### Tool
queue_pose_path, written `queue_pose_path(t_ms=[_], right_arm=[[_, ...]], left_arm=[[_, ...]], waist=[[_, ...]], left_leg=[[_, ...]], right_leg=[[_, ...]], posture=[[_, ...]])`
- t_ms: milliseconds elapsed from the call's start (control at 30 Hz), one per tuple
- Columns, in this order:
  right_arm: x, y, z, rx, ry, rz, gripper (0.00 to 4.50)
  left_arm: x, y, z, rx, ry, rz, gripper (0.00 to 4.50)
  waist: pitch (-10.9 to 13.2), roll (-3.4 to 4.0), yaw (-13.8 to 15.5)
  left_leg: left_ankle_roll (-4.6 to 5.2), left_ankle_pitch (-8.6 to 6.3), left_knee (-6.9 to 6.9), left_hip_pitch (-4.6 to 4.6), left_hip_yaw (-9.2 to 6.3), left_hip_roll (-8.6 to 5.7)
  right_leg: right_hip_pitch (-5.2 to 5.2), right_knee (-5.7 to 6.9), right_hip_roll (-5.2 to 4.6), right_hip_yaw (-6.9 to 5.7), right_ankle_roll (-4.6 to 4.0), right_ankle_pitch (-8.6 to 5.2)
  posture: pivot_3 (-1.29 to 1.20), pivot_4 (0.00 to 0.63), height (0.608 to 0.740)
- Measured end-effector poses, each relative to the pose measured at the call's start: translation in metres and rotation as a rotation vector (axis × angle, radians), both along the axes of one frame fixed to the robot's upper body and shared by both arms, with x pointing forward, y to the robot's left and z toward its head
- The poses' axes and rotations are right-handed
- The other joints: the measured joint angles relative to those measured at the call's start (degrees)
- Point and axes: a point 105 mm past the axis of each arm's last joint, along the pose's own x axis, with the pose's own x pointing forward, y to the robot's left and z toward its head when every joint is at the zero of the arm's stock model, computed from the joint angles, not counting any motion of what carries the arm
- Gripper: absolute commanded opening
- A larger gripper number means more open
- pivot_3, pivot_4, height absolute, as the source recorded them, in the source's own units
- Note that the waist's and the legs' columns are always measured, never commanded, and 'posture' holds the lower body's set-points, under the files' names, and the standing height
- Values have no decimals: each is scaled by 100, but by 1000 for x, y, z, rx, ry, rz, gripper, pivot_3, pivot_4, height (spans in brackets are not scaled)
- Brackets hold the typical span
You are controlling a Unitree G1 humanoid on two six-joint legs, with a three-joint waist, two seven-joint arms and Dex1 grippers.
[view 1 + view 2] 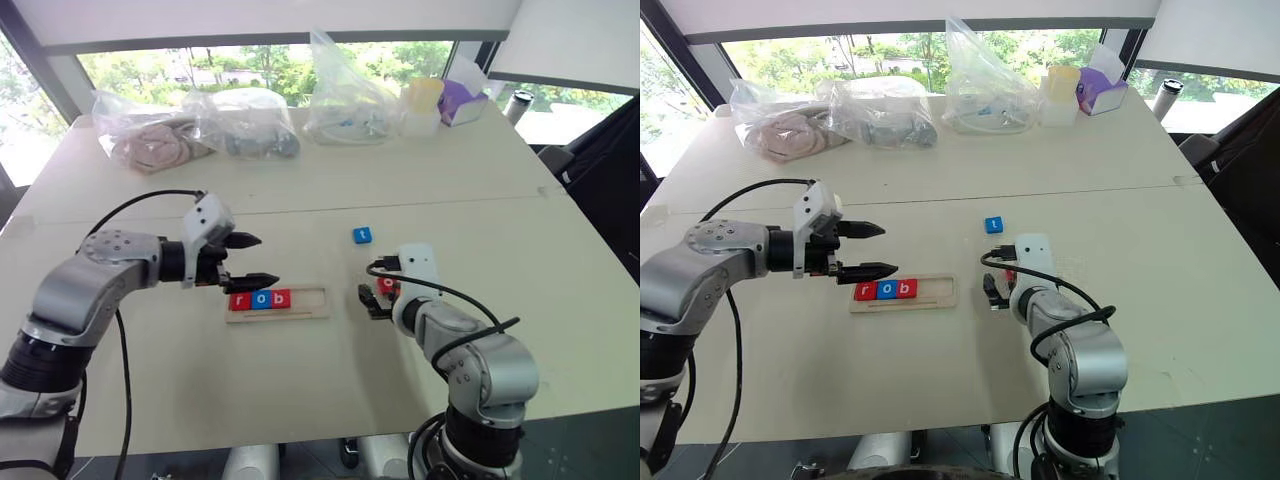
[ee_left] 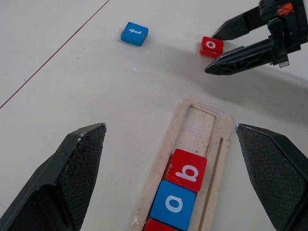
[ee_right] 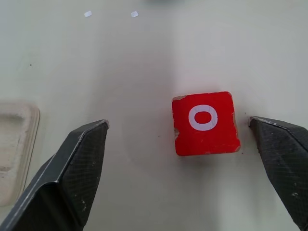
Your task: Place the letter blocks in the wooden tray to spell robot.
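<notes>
— Three blocks sit in the wooden tray (image 1: 277, 303), packed at its left end: red r (image 1: 238, 300), blue o (image 1: 260, 299), red b (image 1: 281, 297). The right part of the tray lies bare.

— And the other two?

— The red o block (image 3: 205, 122) lies flat on the tabletop (image 1: 200, 380), just right of the tray, between the spread fingers of the right tool (image 1: 372, 302), which grips nothing. The blue t block (image 1: 362, 235) lies farther back, apart from the rest.

— The left tool?

— The left tool (image 1: 252, 260) hovers above the tray's left end, fingers wide apart, released, holding nothing.
</notes>
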Motion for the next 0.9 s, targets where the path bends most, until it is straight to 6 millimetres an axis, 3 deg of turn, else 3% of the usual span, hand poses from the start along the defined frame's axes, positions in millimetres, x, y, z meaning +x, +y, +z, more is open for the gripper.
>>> queue_pose_path(t_ms=[133, 233, 333, 467, 600, 833, 900], right_arm=[[23, -32, 37, -162, -243, 92, 4472], [29, -29, 62, -141, -376, 467, 4472], [24, -35, 51, -108, -326, 802, 4472], [21, -42, 28, -48, -212, 1052, 4472], [27, -47, 17, -106, -170, 1206, 4472], [38, -38, 0, -170, -162, 1331, 4472], [40, -38, -9, -181, -146, 1345, 3973]], left_arm=[[-4, 8, -6, 24, 14, 4, 4500], [-9, 17, -6, 60, 28, -5, 4500], [-19, 26, -7, 94, 50, -5, 4500], [-37, 28, -12, 87, 114, -13, 4500], [-46, 31, -4, 73, 111, 13, 4500], [-54, 45, -11, 91, 134, 107, 4500], [-55, 44, -9, 90, 121, 111, 4500]], waist=[[3, 1, -20], [5, -2, -29], [5, -4, -28], [10, -2, -42], [14, -4, -12], [14, -3, -6], [14, -3, 12]], left_leg=[[0, 0, -3, 0, 14, -2], [3, -2, -16, 9, 17, 1], [7, -4, -19, 12, 16, 6], [10, -5, -12, 10, 25, 10], [9, -5, 0, 10, 27, 9], [9, -5, -1, 10, 29, 10], [8, -5, 0, 9, 28, 8]], right_leg=[[-3, -5, 0, 2, 4, -2], [2, -9, 8, 2, 9, -4], [3, -9, 11, 2, 12, -4], [-1, -4, 11, 5, 12, -4], [2, 0, 9, 5, 10, -4], [1, 1, 7, 7, -4, 6], [2, 1, 3, 7, -5, 7]], posture=[[0, 150, 740], [0, 150, 740], [0, 150, 740], [0, 150, 740], [0, 150, 740], [0, 150, 740], [0, 150, 740]])
